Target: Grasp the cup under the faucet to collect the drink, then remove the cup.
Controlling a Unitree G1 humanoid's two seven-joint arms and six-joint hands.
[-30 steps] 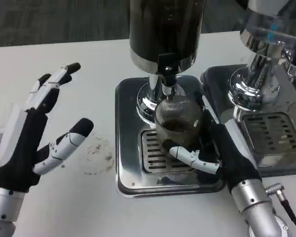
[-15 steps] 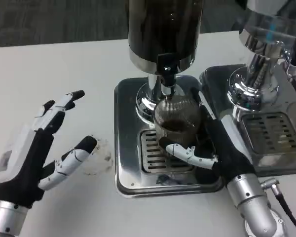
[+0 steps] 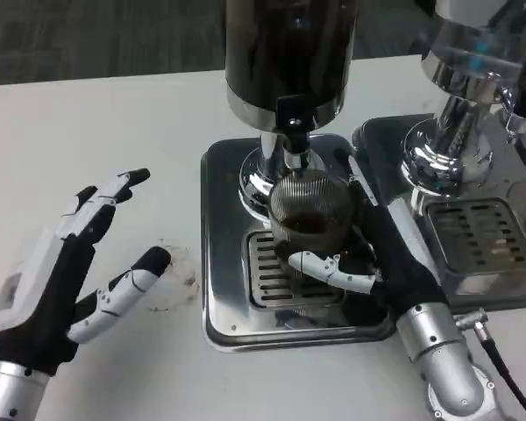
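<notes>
A clear ribbed cup (image 3: pixel 310 215) with dark drink in its bottom stands on the drip grate (image 3: pixel 267 272), directly under the faucet (image 3: pixel 295 132) of the dark drink dispenser (image 3: pixel 289 53). My right hand (image 3: pixel 373 259) wraps around the cup from the right and front, its thumb crossing the cup's lower front. My left hand (image 3: pixel 66 272) hovers over the white table at the left, fingers spread and holding nothing.
A steel drip tray (image 3: pixel 223 254) holds the dispenser and cup. A second chrome dispenser (image 3: pixel 460 132) with its own tray (image 3: pixel 482 232) stands close at the right. A faint wet ring (image 3: pixel 175 276) marks the table by my left hand.
My left hand has dropped lower. The right hand is closing around the cup; the whole picture has shifted slightly.
</notes>
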